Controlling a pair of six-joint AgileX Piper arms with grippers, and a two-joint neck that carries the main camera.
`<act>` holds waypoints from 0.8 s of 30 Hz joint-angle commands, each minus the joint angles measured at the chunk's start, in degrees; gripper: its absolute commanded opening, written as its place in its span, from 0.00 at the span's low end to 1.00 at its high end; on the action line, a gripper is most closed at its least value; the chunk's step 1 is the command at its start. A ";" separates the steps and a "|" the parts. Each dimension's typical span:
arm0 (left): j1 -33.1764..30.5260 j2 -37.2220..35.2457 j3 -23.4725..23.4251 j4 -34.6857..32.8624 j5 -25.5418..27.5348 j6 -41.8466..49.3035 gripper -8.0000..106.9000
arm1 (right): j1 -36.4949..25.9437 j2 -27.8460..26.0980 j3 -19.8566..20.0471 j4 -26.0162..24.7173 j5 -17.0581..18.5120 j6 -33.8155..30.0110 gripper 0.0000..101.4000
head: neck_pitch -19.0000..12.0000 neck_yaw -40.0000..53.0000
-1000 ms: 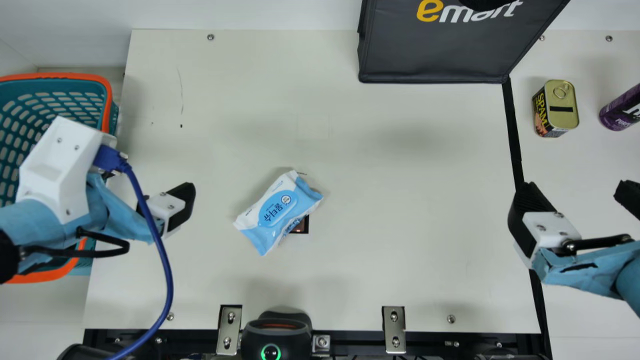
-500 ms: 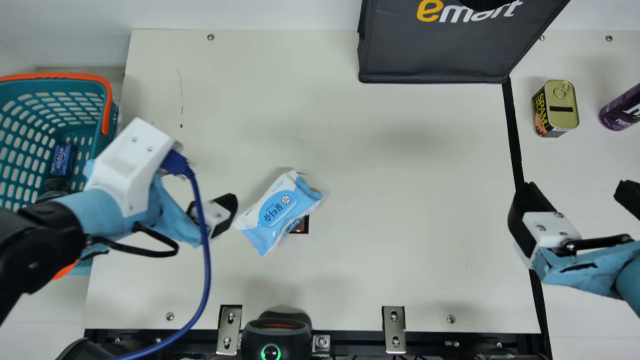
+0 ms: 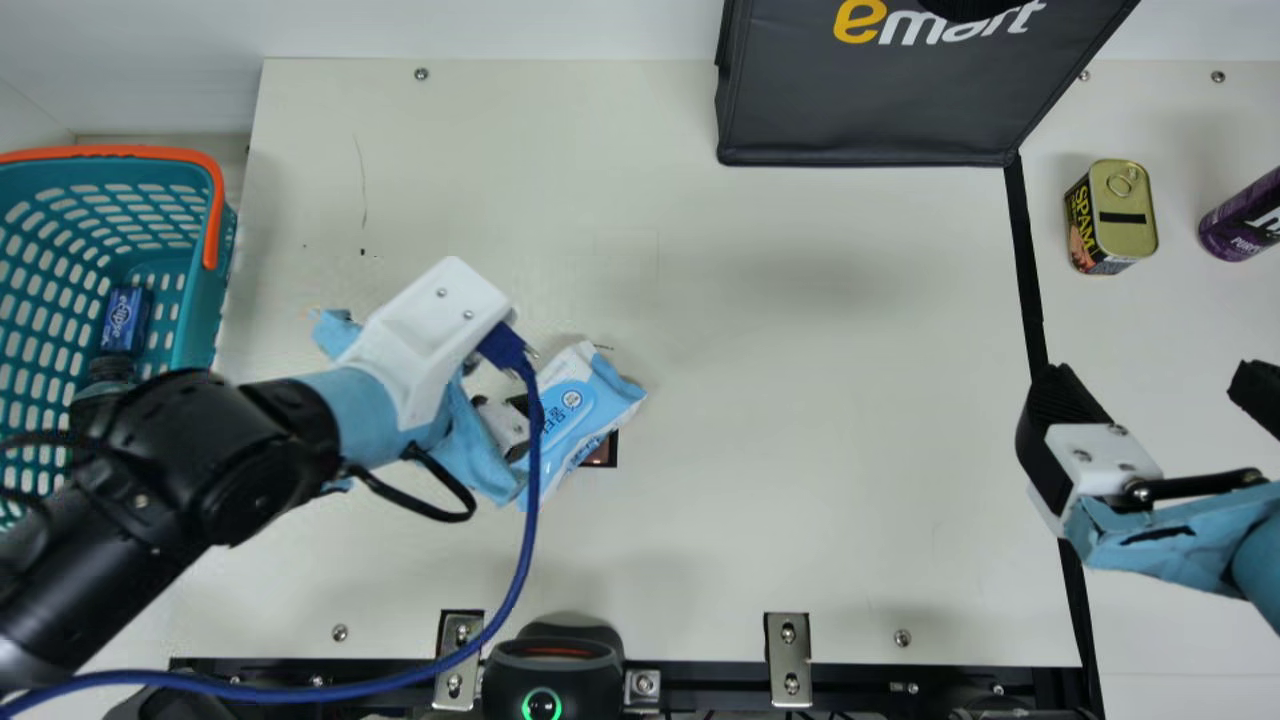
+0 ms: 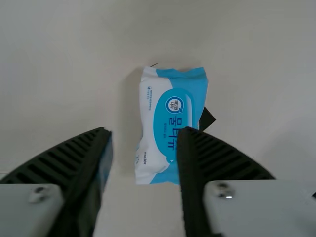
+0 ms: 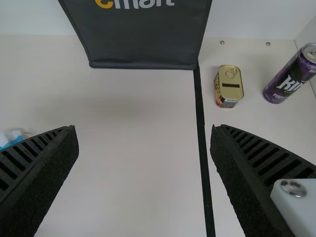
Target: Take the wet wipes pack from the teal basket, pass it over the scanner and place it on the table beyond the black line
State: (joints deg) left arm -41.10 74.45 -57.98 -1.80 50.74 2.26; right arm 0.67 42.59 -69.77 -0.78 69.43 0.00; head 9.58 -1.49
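Note:
My left gripper is over the left end of the wet wipes pack, partly hiding it in the main view. In the left wrist view my left gripper is open, one finger overlapping the wet wipes pack, which lies flat on the table. The teal basket stands at the far left. My right gripper stays open at the right, over the black line. In the right wrist view nothing is between the fingers of my right gripper.
Inside the basket are a blue pack and a dark bottle. The scanner sits at the table's near edge. A dark bag stands at the back; past the line are a Spam can and a purple can.
My left arm has moved right from beside the basket to the wipes pack, uncovering the basket's contents. The pack and my right arm have stayed put.

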 commanded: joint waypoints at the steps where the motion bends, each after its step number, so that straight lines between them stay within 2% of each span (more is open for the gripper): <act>1: -0.96 0.94 -0.14 0.35 -0.12 -0.74 0.21 | 0.00 0.00 0.00 0.00 0.00 0.00 0.94 | -1.66 -0.09; 5: -2.33 2.94 -0.48 0.93 -0.39 -1.93 0.00 | 0.00 0.00 0.00 0.00 0.00 0.00 0.94 | -1.66 -0.09; 24: -4.10 9.97 -1.44 1.78 -0.27 -2.38 0.00 | 0.00 0.00 0.00 0.00 0.06 0.00 0.94 | -1.66 -0.09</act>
State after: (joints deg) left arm -45.17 84.25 -59.51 0.00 50.59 0.00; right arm 0.67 42.59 -69.77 -0.78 69.48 0.00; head 9.58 -1.49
